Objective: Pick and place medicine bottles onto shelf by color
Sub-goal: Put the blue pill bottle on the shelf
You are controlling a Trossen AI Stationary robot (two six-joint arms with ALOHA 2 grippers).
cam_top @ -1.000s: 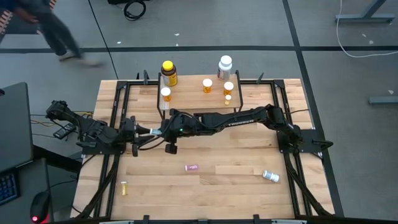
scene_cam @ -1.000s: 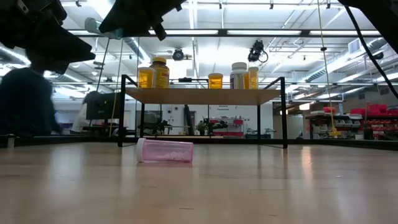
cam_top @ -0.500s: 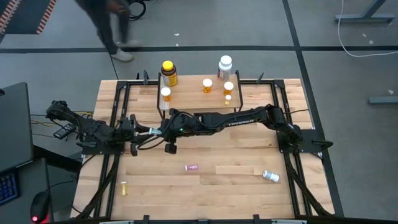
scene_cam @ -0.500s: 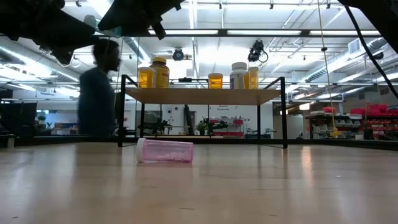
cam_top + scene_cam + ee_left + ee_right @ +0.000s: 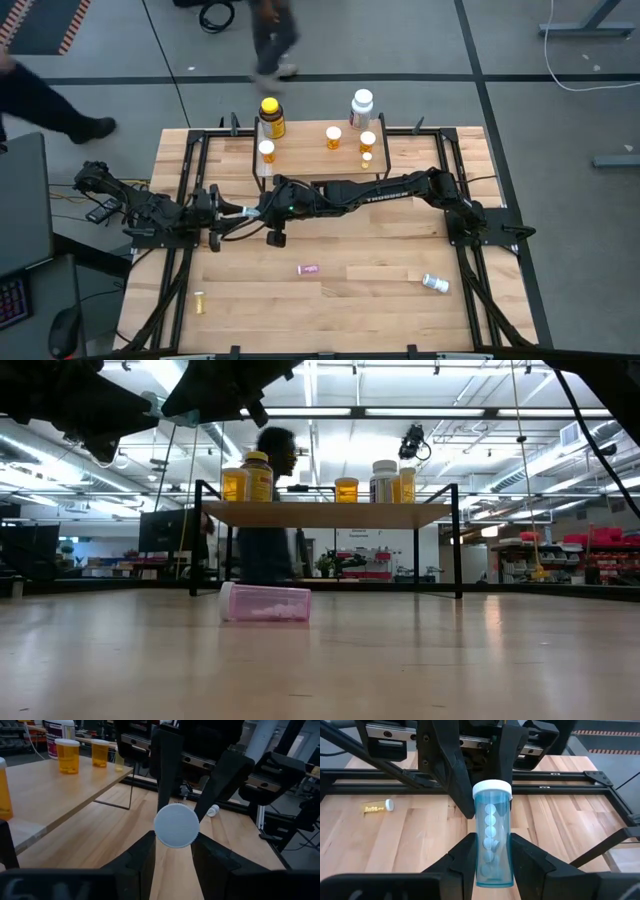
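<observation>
Teal vial [image 5: 493, 836], white-capped, is gripped at mid-desk between both arms: the right hand [image 5: 491, 851] pinches its body, and the left hand [image 5: 173, 848] is part open around the cap end. On the shelf [image 5: 310, 152] at the far edge stand the big yellow bottle [image 5: 270, 117], big white bottle [image 5: 361, 108] and orange vials [image 5: 333, 138]. On the desk [image 5: 380, 300] nearer lie a pink vial [image 5: 308, 269], a yellow vial [image 5: 199, 301] and a white bottle [image 5: 435, 283].

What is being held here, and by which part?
A teal vial: the right gripper clamps its lower body, the left gripper is part open around its white-capped end.
</observation>
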